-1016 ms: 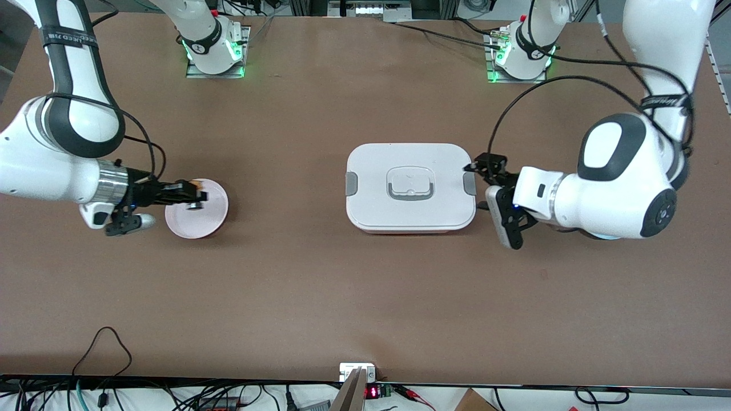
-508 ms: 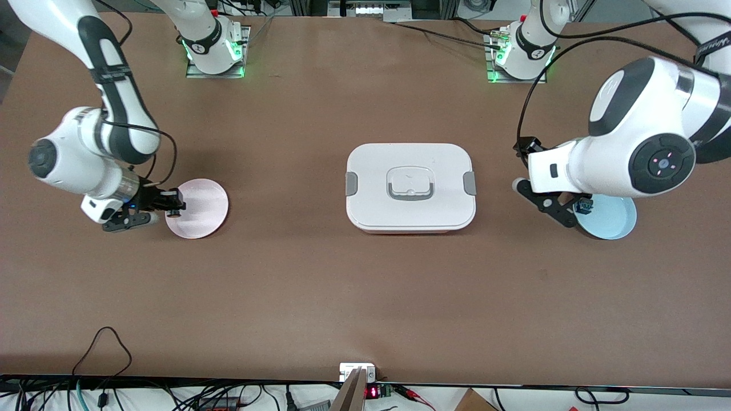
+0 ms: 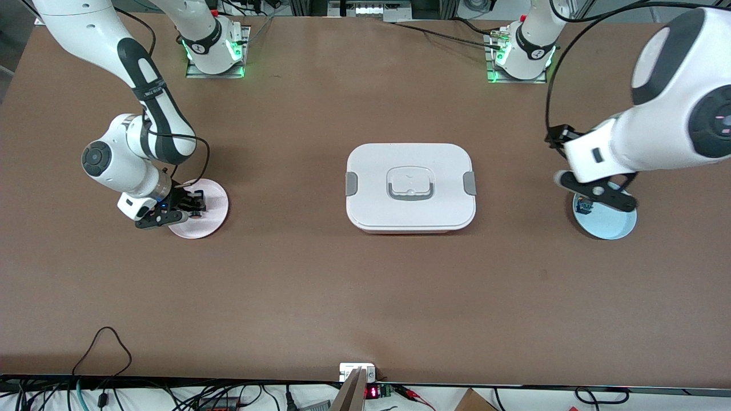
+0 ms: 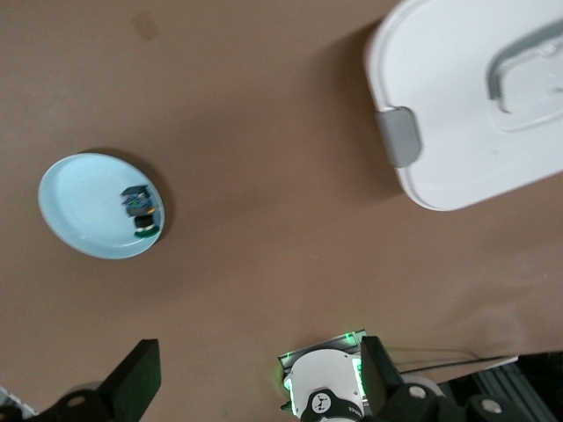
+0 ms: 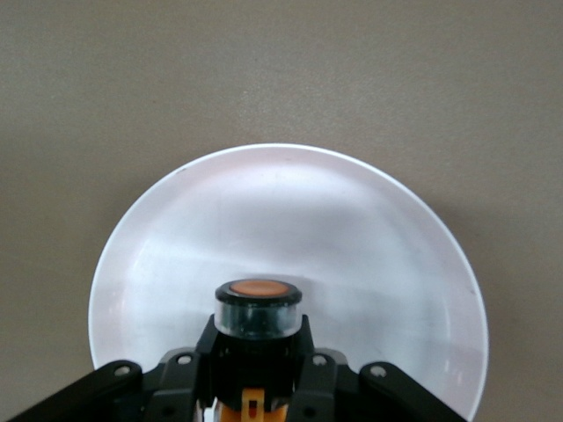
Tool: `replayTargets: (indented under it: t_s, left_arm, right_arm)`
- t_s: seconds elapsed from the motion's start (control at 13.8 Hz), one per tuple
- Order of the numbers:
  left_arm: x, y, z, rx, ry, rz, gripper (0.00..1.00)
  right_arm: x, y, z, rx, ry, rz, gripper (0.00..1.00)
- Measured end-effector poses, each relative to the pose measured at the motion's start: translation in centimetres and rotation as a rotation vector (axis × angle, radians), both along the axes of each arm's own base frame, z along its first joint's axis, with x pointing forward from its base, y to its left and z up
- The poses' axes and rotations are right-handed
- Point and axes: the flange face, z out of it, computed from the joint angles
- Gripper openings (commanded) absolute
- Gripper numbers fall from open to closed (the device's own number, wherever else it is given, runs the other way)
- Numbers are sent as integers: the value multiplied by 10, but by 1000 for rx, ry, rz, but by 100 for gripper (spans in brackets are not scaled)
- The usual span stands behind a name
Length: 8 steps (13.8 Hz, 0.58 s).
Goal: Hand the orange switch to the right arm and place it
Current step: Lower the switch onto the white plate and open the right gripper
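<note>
Your right tool [image 3: 191,206] pinches the orange switch [image 5: 258,308] over the pink plate [image 3: 212,220]; your left tool [image 4: 255,378] hangs spread above the blue plate [image 3: 614,225].

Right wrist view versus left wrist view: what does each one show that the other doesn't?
Only the right wrist view shows the orange switch clamped in the right gripper, over the pink plate. Only the left wrist view shows the blue plate holding the green-and-blue switch, the white lidded box, and a robot base. Both share the brown table.

The right pincer [image 5: 255,387] is probably closed; its tips are on both sides of the orange switch.
</note>
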Motion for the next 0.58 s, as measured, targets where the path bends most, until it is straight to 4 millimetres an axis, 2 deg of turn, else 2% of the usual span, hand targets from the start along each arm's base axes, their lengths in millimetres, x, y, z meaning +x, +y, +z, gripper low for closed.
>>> replayTargets:
  t_s: [0.07,0.22,0.36,0.51,0.58]
  left_arm:
    - [3,17,5,7,-32,35,100]
    - [8,43,19,18,-164,93,100]
    - [3,61,25,-12,-336,140,100]
    - [-20,72,22,-33,-406,172,100]
    - [-37,70,19,-33,-403,171,100]
  right_arm:
    - [-1,5,-1,0,4,-12,34]
    - [-2,12,-5,-2,15,-23,100]
    - [-3,14,-7,-3,17,-27,100]
    - [2,14,0,-1,1,-28,100]
    - [7,15,13,3,-20,-27,100]
